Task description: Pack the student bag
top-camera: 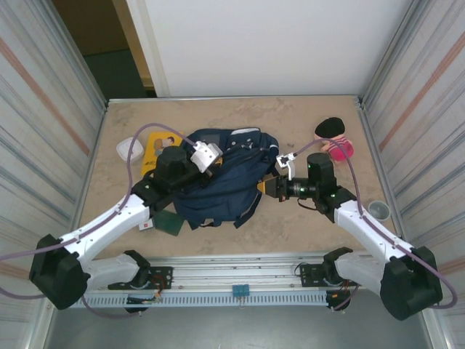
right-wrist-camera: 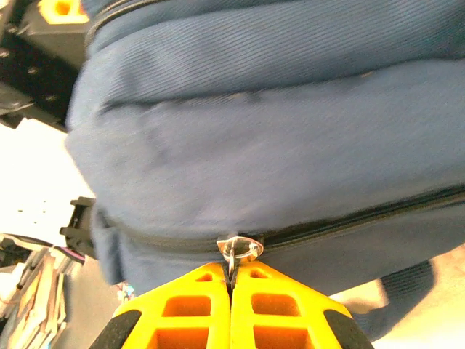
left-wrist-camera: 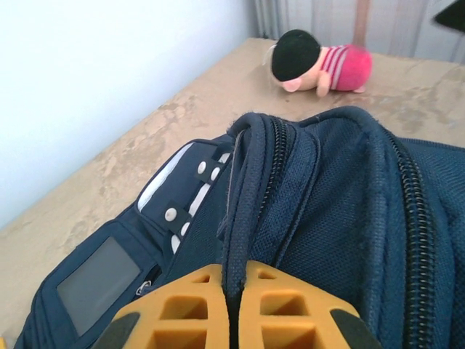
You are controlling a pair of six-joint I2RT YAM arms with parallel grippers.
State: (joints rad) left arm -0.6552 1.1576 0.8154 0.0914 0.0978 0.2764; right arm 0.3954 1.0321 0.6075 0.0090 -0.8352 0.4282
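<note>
Left claw [left-wrist-camera: 231, 280] pinching a fabric edge of the student bag [left-wrist-camera: 341, 211], pink plush toy [left-wrist-camera: 320, 64] on table [left-wrist-camera: 138, 153] beyond

The left arm [top-camera: 109, 222] rises from its base at the near left corner, reaches forward and inward, and bends at the elbow so that its wrist points right. The left gripper [left-wrist-camera: 234, 285] has its orange fingers [left-wrist-camera: 185, 309] pressed together, pinching a seam edge of the student bag [top-camera: 225, 185]. The right arm [top-camera: 363, 227] angles in from the near right corner, its forearm level and pointing left. The right gripper [right-wrist-camera: 231, 282] is closed tight, with the zipper pull [right-wrist-camera: 240, 249] nipped at its fingertips.
</note>
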